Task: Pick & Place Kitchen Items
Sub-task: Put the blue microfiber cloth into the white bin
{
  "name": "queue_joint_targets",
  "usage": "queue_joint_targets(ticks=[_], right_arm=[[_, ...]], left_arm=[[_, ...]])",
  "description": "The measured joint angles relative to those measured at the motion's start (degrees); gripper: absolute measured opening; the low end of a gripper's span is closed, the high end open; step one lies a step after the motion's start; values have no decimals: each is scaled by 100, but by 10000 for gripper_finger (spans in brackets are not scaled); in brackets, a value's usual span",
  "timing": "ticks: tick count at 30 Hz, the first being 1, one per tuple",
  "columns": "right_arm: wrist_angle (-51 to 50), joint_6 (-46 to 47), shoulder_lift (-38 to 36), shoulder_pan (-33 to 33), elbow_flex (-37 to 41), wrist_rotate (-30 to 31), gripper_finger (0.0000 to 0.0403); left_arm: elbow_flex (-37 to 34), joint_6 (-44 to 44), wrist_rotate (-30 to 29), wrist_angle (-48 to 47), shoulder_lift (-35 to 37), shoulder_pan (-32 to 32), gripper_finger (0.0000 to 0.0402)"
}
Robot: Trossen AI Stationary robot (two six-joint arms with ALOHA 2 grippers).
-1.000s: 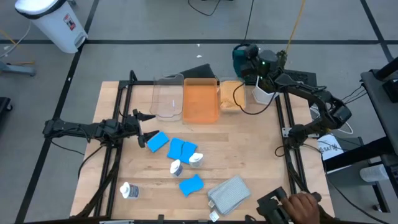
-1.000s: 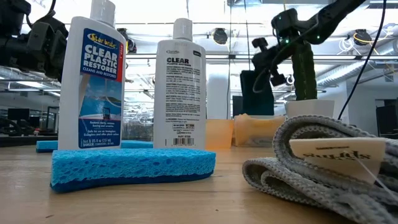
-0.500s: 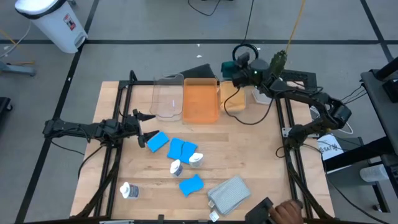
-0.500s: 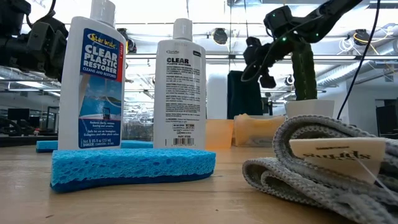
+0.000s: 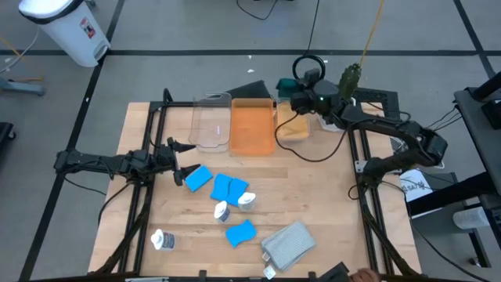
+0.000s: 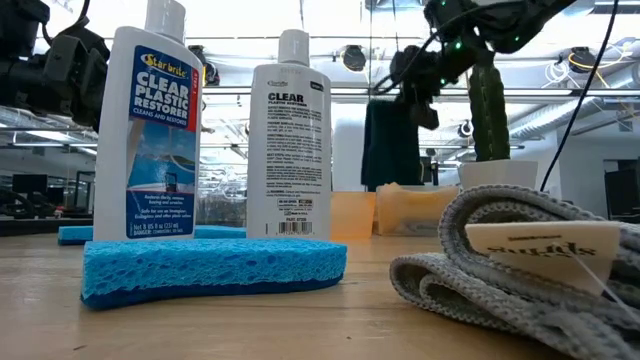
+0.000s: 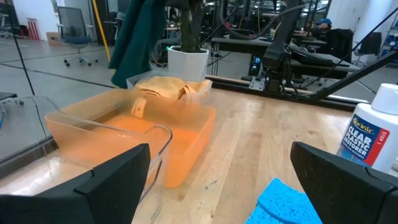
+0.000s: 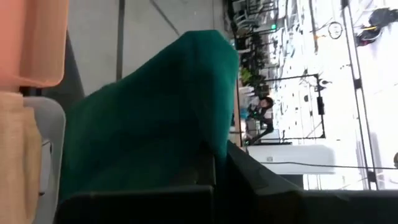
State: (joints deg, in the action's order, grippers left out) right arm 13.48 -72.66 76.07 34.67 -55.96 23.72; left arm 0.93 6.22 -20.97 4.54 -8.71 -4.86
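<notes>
My right gripper (image 5: 300, 95) is shut on a dark green cloth (image 5: 286, 84) above the table's far edge, by the small bin holding an orange cloth (image 5: 291, 125). The green cloth also shows in the low view (image 6: 390, 140), the left wrist view (image 7: 138, 37) and the right wrist view (image 8: 155, 112). My left gripper (image 5: 185, 161) is open and empty beside a blue sponge (image 5: 198, 178). Three more sponges (image 5: 228, 188) (image 5: 241, 233), white bottles (image 5: 221, 210) (image 5: 246, 200) (image 5: 162, 239) and a grey folded cloth (image 5: 288, 243) lie on the table. My right gripper pinches the dark green cloth between its two fingers at its upper end (image 8: 205, 134). The fingers come from the table's right side. The cloth hangs slack below the gripper (image 6: 390, 150); its lower end is hidden behind the bins.
A clear bin (image 5: 211, 121) and an orange bin (image 5: 253, 127) stand at the far middle. A white pot with a cactus (image 5: 335, 119) stands at the far right. Free wood shows at the near left and right of the items.
My right gripper has gone toward the table's left edge with the dark green cloth, from over the cactus pot to beside the small bin. The cloth stays hanging below it. A person's hand at the near right edge has drawn back mostly out of view.
</notes>
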Motion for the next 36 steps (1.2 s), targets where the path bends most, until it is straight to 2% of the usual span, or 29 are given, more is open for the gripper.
queue_joint_targets(ticks=[12,16,19,22,28,31,36], right_arm=[[208,371,-305,412,0,-358,0],[365,392,-297,672,0,-758,0],[820,324,-209,874,-2,-1058,0],[1133,449,-78,1052,-2,-1106,0],[1059,662,265,1300,-2,-1495,0],[1377,521,491,1407,-2,-1497,0],[2640,562,699,1522,-3,-1484,0]], left_arm=[[0,2,0,0,-2,0,395],[1,0,1,-1,-2,1,395],[0,0,1,0,-2,1,395],[0,0,2,0,-2,0,395],[1,0,0,0,-2,0,395],[2,0,0,0,-2,1,395],[0,0,0,-1,-1,1,395]])
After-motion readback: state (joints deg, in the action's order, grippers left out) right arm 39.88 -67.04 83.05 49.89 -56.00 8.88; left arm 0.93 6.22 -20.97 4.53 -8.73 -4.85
